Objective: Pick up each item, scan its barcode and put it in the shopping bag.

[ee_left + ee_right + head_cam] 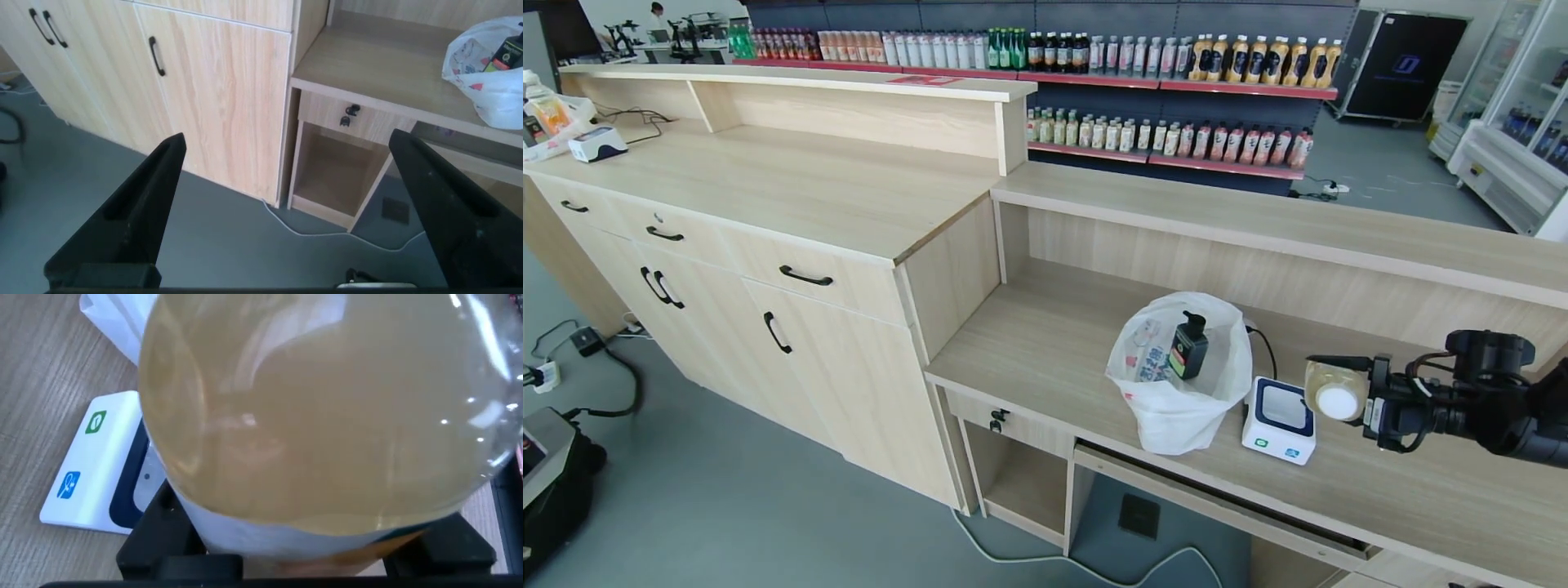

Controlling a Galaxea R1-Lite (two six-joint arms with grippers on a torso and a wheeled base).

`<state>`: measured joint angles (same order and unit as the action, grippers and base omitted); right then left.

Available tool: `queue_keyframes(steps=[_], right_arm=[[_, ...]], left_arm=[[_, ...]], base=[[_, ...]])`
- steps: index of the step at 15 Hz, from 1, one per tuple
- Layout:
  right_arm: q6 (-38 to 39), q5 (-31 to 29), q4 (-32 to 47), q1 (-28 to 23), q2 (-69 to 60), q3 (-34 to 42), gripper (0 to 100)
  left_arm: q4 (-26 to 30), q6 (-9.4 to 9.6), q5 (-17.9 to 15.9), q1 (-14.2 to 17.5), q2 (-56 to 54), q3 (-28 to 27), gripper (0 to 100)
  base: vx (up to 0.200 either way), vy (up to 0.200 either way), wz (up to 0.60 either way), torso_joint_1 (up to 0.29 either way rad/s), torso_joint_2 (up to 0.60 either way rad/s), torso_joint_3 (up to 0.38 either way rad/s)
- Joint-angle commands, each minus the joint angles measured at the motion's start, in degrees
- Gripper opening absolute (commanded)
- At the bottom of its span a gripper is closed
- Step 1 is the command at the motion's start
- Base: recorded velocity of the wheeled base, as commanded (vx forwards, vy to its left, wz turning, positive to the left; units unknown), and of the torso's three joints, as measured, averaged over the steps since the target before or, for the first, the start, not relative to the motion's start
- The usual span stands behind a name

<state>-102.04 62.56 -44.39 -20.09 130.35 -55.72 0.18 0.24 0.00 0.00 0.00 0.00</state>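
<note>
My right gripper is shut on a clear bottle of pale yellow drink with a white cap, held on its side just right of the white barcode scanner and a little above the counter. Up close the bottle fills the right wrist view, with the scanner to its left. The white shopping bag stands left of the scanner and holds a dark pump bottle and a white packet. My left gripper hangs open over the floor in front of the cabinets, far from the bag.
The low wooden counter has a raised back ledge behind the bag. A taller counter with drawers stands to the left. A black cable runs behind the scanner. Shelves of bottles line the far wall.
</note>
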Motion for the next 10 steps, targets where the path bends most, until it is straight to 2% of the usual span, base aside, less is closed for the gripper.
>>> queue_keyframes(steps=[1,10], right_arm=[[-0.5,0.0,0.0,-0.1,1.1,-0.1,0],[-0.9,-0.1,0.0,0.1,4.5,-0.9,0]], left_arm=[[0.0,0.02,0.0,0.0,0.0,0.0,100],[0.0,0.02,0.0,0.0,0.0,0.0,100]], base=[[0.0,0.0,0.0,0.0,0.0,0.0],[0.0,0.0,0.0,0.0,0.0,0.0]])
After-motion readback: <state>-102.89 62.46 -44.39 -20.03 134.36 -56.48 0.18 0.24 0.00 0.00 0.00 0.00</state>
